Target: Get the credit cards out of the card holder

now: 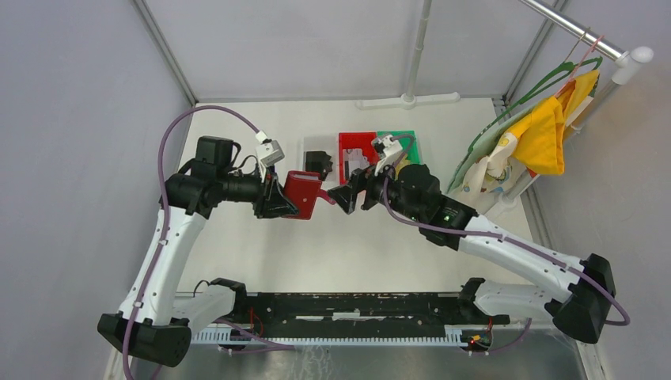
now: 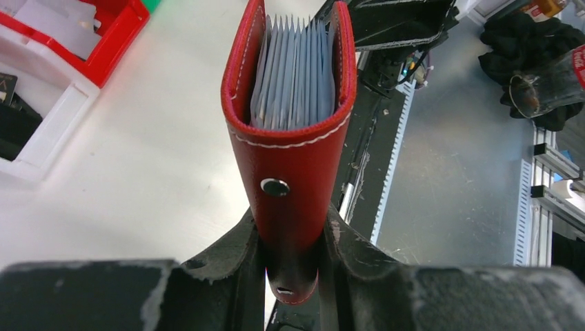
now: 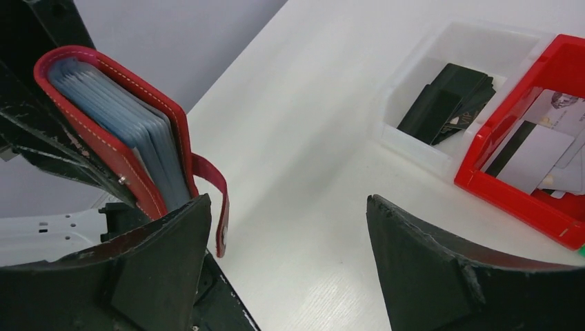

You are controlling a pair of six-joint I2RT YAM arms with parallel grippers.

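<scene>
My left gripper (image 1: 278,199) is shut on the red card holder (image 1: 301,194) and holds it above the table. In the left wrist view the card holder (image 2: 290,165) stands spine-first between the jaws (image 2: 293,276), its grey sleeves fanned at the far end. My right gripper (image 1: 354,195) is open and empty, facing the holder's open side a short way off. In the right wrist view the card holder (image 3: 117,131) is at the left, its strap tab (image 3: 217,207) hanging loose by my left fingertip (image 3: 176,234). Grey credit cards (image 3: 545,148) lie in the red bin, dark ones (image 3: 448,103) in the clear bin.
A clear bin (image 1: 316,162), a red bin (image 1: 358,155) and a green bin (image 1: 402,142) stand in a row behind the grippers. A rack with hangers and a yellow cloth (image 1: 546,134) stands at the right. White poles frame the back wall.
</scene>
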